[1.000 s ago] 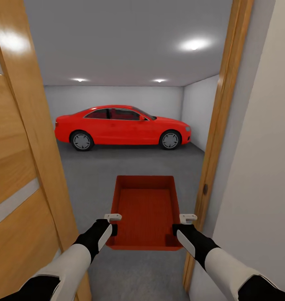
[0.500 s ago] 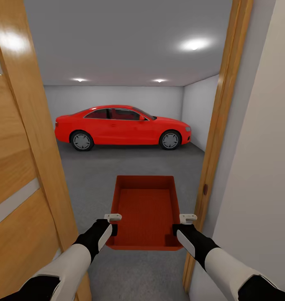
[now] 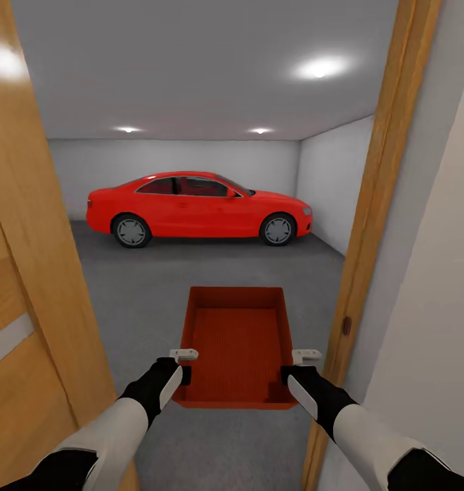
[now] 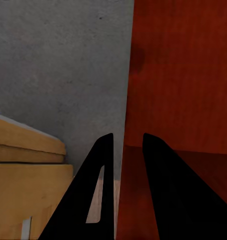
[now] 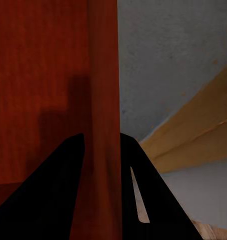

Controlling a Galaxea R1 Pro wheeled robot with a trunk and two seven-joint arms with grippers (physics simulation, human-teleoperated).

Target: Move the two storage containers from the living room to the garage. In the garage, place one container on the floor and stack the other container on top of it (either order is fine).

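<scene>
The robot is at a doorway, looking into the garage [image 3: 191,102]. It carries one orange-red storage container [image 3: 235,341] out in front, low in the head view at about 6 o'clock, held up over the grey floor [image 3: 157,286]. The left gripper [image 3: 182,368] pinches the wall of the container at its 9 o'clock side. In the left wrist view, the two dark fingers [image 4: 101,190] sit one on each side of the red wall [image 4: 128,100], pressed onto it. The right gripper [image 3: 293,372] pinches the wall at the 3 o'clock side, and the right wrist view shows its fingers [image 5: 58,190] squeezing the red wall [image 5: 103,100] the same way. A wooden door [image 3: 27,273] stands open at 9 o'clock, and the wooden door frame [image 3: 375,225] runs up at 3 o'clock. Far ahead at 12 o'clock a red car [image 3: 197,208] is parked by the back wall. The job looks about part way done. This container is nearly in the garage but is not set down yet. It needs to go on the grey floor. I cannot see the second container here, so I cannot tell if it is already inside. One container must end up stacked on the other.
</scene>
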